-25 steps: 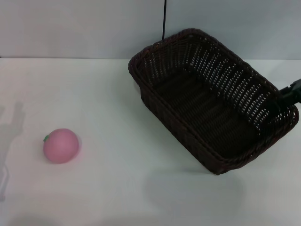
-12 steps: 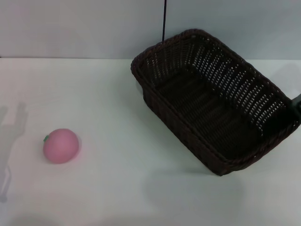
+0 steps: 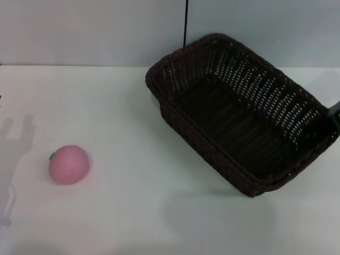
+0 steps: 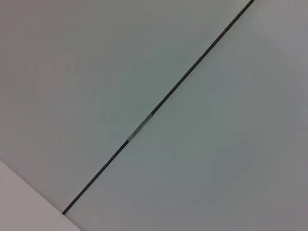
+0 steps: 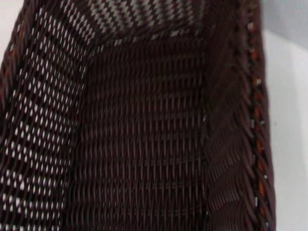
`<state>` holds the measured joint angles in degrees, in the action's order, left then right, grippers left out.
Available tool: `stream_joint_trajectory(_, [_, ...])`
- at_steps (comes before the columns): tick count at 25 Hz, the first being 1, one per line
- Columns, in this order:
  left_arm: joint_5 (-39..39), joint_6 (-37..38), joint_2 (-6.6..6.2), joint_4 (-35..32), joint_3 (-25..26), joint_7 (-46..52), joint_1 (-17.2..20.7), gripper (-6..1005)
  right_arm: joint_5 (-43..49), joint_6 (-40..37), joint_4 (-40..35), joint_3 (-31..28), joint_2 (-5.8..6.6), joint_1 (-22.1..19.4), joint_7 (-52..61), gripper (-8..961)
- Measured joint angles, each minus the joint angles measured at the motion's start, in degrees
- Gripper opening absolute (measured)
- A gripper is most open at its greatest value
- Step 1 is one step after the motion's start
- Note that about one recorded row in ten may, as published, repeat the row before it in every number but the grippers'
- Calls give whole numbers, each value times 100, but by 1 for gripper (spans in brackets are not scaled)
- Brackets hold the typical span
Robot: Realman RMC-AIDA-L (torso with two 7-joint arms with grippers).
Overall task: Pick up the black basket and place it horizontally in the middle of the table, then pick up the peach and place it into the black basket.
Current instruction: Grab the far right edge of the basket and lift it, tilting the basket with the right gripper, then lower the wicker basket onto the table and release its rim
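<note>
On the plain white flat table (image 3: 117,106), the large dark woven wicker basket (image 3: 239,117) lies diagonally right of centre, the right gripper (image 3: 336,110) at its far-right rim, grip unclear, the small round pink peach (image 3: 68,164) well apart on the left.

A bare test bench in a lab-like room: a plain white table (image 3: 133,212) set against a blank pale wall (image 3: 79,32) with one thin dark panel seam (image 3: 186,24), without any household furnishings.

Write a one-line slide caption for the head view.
Black basket sits askew on the white table, right gripper at its far-right rim; the peach waits on the left.
</note>
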<state>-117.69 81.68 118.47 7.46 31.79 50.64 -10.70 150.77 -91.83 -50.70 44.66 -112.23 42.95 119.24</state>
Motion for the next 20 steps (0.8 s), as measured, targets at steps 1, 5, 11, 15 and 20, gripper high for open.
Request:
stream_joint_trajectory(1, [0, 0, 0, 0, 0, 0, 0, 575, 0, 0, 0, 0, 0, 0, 0, 239])
stream_joint_trajectory(5, [15, -86, 0, 0, 7, 68, -57, 575, -964, 12, -123, -60, 83, -274, -159, 218])
stream_joint_trajectory(11, [22, -82, 0, 8, 35, 142, -103, 575, -1580, -12, -50, -262, 155, -470, -471, 188])
stream_joint_trajectory(15, [34, -77, -15, 10, 46, 249, -156, 575, -2030, -77, 221, -585, 245, -574, -925, 174])
stream_joint_trajectory(20, [38, -75, -18, 10, 47, 288, -209, 576, -2413, -118, 437, -805, 330, -641, -1425, 175])
